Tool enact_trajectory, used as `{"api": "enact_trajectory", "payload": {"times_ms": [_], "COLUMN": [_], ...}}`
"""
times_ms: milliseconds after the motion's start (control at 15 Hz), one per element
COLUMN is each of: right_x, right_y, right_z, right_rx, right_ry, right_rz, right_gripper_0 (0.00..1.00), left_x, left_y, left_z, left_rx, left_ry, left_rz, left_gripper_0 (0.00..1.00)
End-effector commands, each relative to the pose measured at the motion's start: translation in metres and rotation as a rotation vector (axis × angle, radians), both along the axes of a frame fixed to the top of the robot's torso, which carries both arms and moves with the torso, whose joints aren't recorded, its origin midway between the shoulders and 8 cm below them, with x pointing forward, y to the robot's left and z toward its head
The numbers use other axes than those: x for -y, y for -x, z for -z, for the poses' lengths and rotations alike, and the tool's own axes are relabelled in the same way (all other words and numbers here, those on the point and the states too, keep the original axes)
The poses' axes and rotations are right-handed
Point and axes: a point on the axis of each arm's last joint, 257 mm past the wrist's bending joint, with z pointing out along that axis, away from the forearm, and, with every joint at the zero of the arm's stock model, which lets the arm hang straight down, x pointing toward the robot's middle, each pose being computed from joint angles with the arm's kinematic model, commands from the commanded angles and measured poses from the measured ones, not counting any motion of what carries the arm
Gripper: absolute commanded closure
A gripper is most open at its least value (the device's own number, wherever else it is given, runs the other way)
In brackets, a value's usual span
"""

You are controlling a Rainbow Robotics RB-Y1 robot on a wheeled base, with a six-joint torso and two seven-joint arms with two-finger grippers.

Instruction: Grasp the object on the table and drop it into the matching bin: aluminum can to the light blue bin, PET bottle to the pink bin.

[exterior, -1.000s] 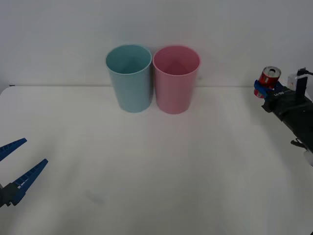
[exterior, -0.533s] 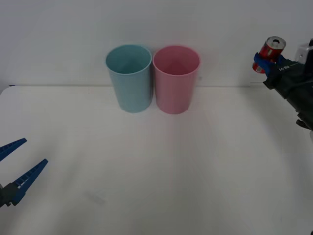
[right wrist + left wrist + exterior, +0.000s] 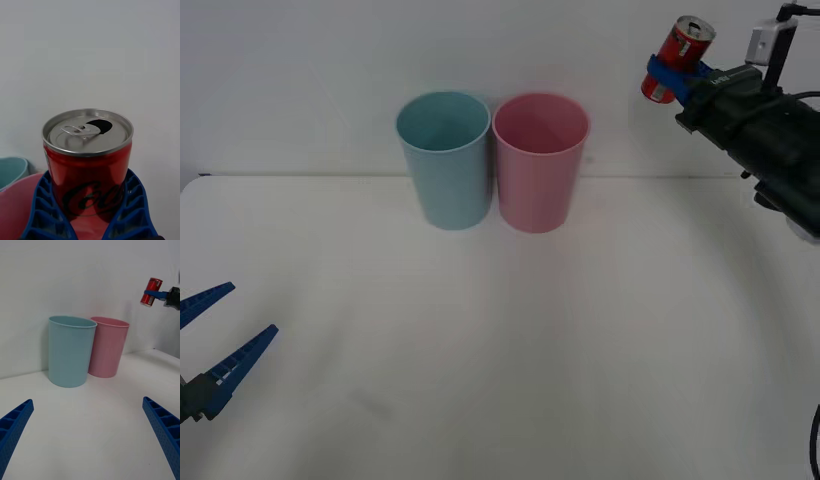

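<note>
The right pincer [image 3: 664, 76], closed on the small red aluminum can [image 3: 677, 45], holds it high, right of the tall pink plastic bin [image 3: 540, 160]. Released early, the can could land there instead of the pale blue bin [image 3: 444, 158]. The right wrist view reveals its opened top. The left pincer [image 3: 215, 340] idles open well above the white surface [image 3: 500, 330].

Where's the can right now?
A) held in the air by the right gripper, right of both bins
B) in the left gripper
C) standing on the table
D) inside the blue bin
A: the right gripper has its blue fingers shut on the can, high above the table and to the right of the pink bin and blue bin; the left gripper is open in the air at the near left.
</note>
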Motion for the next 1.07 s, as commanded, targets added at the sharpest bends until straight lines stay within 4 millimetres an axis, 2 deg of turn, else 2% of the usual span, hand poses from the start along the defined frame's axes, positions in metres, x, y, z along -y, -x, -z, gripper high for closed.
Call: {"api": "enact_trajectory", "payload": {"times_ms": [67,400,667,1067], "right_x": [-0.036,-0.113,-0.162,-0.244], "right_y": [-0.001,-0.001,-0.002,-0.029], "right_z": [-0.01,-0.016,-0.011,-0.005], "right_rx": [0.005,0.008,-0.007,-0.08], "right_ry": [0.008,0.005,0.013,0.038], "right_rz": [-0.056,-0.129,-0.157,-0.204], "right_gripper_0": [1.0,1.0,1.0,1.0], "left_x": [0.0,0.0,0.0,0.0], "left_y": [0.0,0.0,0.0,0.0], "left_z": [0.0,0.0,0.0,0.0], "left_rx": [0.0,0.0,0.0,0.0], "left_ry": [0.0,0.0,0.0,0.0], "left_rz": [0.0,0.0,0.0,0.0], "left_gripper_0": [0.0,0.0,0.0,0.0]}}
